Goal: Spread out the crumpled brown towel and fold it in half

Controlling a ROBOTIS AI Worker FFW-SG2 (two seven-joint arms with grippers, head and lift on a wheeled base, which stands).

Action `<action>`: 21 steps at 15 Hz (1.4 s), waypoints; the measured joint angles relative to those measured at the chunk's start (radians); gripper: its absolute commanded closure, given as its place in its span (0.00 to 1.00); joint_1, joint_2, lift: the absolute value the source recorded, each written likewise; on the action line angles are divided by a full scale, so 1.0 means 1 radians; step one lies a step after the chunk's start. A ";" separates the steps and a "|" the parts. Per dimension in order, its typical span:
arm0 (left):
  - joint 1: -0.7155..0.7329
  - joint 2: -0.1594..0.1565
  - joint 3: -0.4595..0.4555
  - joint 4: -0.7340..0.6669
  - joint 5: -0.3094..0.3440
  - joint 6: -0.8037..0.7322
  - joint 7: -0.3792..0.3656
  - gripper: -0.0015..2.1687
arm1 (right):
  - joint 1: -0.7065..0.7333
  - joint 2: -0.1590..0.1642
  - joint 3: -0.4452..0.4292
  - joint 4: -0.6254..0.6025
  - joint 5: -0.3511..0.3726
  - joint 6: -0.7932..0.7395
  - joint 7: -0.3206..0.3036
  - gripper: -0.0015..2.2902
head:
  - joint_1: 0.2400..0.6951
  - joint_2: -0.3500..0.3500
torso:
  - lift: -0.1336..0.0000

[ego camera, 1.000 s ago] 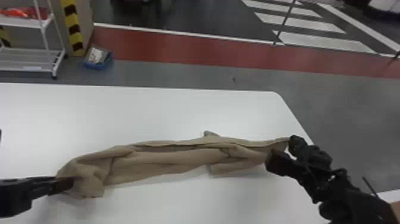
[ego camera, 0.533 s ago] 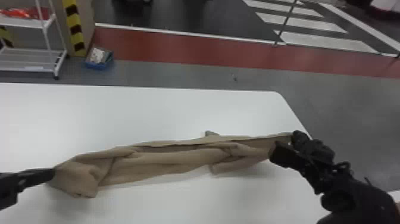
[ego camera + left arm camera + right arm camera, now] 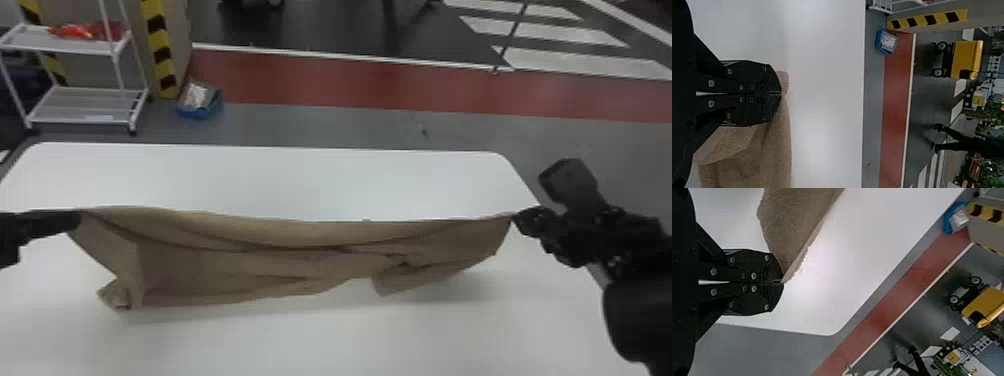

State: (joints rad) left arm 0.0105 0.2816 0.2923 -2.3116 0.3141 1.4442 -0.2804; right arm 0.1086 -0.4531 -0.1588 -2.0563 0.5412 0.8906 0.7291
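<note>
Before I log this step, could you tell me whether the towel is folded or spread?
Neither: the towel hangs partly opened between both jaws, top edge stretched, with creases below.

Head view: left gripper noted at the left edge, just below mid-height, held nearly level, tips directed inward. Right gripper seen right of centre at about the same height, tips directed toward the left of the frame. Right arm extended up and leftward from the lower right corner, its forearm set aslant; a dark, blocky part is carried above the fingers. In the left wrist view, the fingers are pressed together at the tips, a thin slit seen farther back. In the right wrist view, the fingers are likewise closed, tips aligned.
</note>
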 measured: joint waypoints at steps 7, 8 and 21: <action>-0.185 -0.005 -0.112 0.128 -0.006 -0.042 0.069 0.79 | -0.305 0.200 -0.030 0.055 -0.281 0.118 0.105 0.54 | 0.92 0.45 | 0.08; -0.240 -0.005 -0.143 0.189 -0.012 -0.068 0.082 0.79 | -0.361 0.219 -0.030 0.105 -0.286 0.109 0.102 0.54 | 0.88 0.46 | 0.08; -0.712 0.008 -0.261 0.693 -0.042 -0.450 0.119 0.79 | -0.894 0.100 0.063 0.559 -0.274 0.077 0.117 0.54 | 0.17 0.42 | 0.08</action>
State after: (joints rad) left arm -0.7013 0.2897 0.0309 -1.6185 0.2724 0.9943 -0.1611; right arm -0.7853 -0.3532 -0.0958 -1.4974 0.2672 0.9679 0.8456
